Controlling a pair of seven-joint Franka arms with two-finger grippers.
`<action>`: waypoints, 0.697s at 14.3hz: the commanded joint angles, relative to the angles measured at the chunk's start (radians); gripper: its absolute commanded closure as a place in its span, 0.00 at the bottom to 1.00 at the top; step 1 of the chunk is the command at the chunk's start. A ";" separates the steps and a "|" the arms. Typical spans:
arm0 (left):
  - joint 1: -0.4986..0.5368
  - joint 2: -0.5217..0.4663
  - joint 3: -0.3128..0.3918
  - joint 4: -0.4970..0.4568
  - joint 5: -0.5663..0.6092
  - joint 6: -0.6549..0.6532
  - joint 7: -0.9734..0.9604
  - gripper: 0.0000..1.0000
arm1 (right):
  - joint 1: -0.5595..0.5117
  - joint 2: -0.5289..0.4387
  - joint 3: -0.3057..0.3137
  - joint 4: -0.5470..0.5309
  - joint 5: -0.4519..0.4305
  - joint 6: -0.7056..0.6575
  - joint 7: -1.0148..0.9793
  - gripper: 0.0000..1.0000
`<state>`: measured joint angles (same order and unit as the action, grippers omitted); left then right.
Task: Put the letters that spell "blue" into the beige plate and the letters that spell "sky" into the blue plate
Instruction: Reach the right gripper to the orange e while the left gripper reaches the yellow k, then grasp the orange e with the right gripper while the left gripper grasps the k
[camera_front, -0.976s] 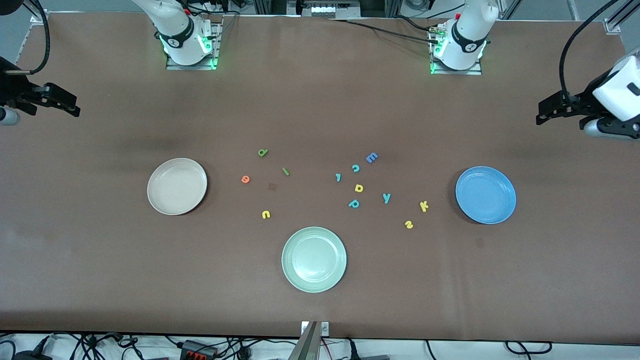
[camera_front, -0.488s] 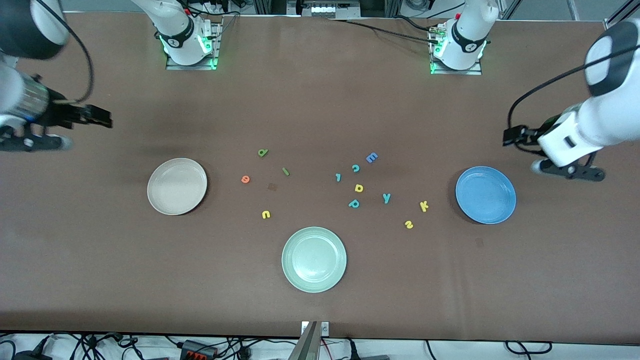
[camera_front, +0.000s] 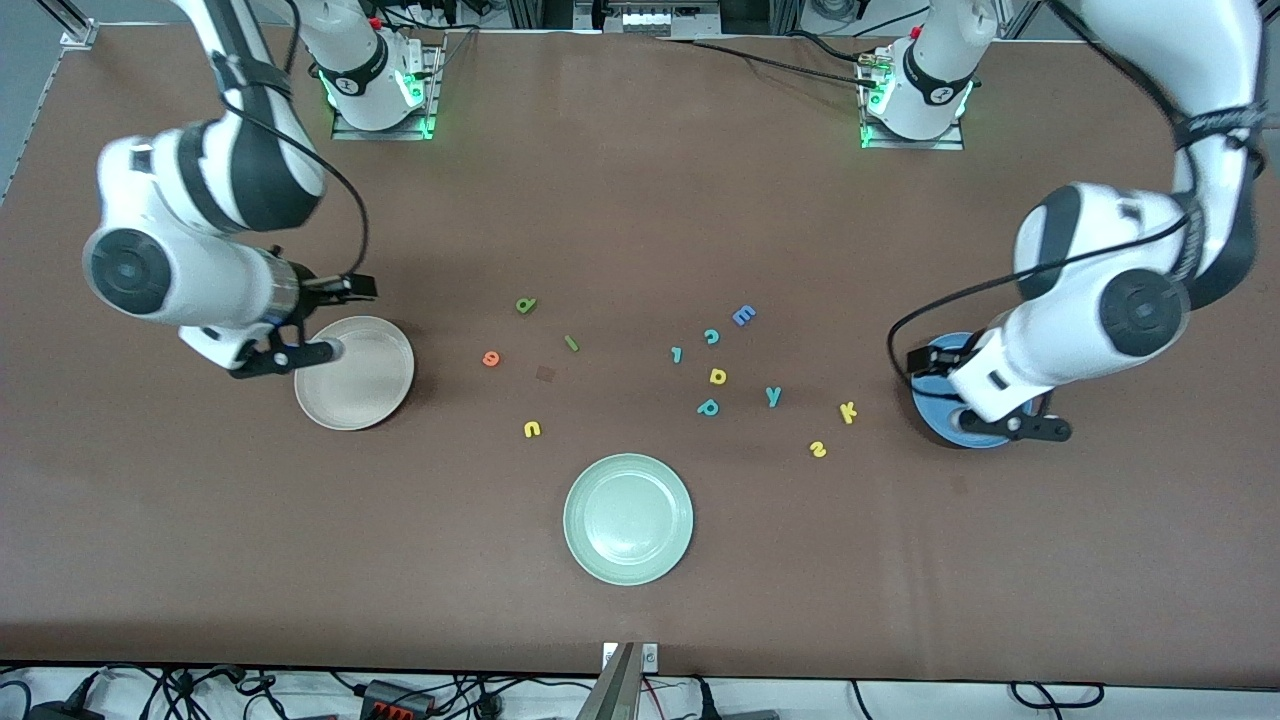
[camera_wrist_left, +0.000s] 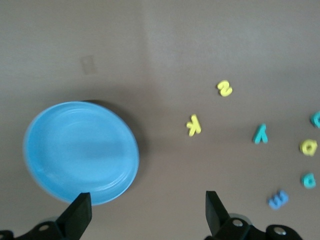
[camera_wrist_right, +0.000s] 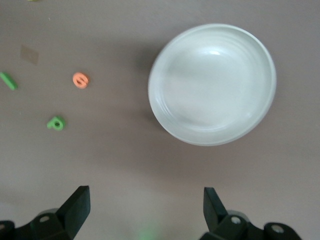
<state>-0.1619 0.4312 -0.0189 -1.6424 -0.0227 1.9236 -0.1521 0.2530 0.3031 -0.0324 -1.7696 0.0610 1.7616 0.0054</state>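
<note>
Brown bench, and both arms have swung in from the edges since a second ago. Right hand (camera_wrist_right: 142, 210) now hangs over the bench just beside the beige plate (camera_front: 355, 385), fingers spread, holding nothing. Left hand (camera_wrist_left: 146, 212) is over the blue plate (camera_front: 935, 415), also spread and empty. Letters haven't budged: b (camera_front: 526, 305), l (camera_front: 571, 343), e (camera_front: 490, 358), u (camera_front: 532, 429) toward the beige plate; y (camera_front: 773, 396), k (camera_front: 847, 411), s (camera_front: 818, 449) toward the blue plate. Both plates hold no letters.
</note>
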 joint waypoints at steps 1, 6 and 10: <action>-0.024 0.096 0.005 0.007 -0.013 0.105 -0.136 0.00 | 0.083 0.062 -0.007 0.002 0.010 0.088 0.051 0.00; -0.047 0.175 0.004 -0.089 -0.013 0.323 -0.191 0.00 | 0.142 0.151 -0.004 -0.036 0.007 0.266 0.041 0.00; -0.077 0.205 -0.001 -0.151 -0.013 0.426 -0.259 0.00 | 0.242 0.177 -0.006 -0.140 -0.009 0.476 0.007 0.00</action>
<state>-0.2290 0.6387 -0.0265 -1.7698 -0.0227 2.3257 -0.3897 0.4514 0.4892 -0.0296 -1.8424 0.0596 2.1473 0.0460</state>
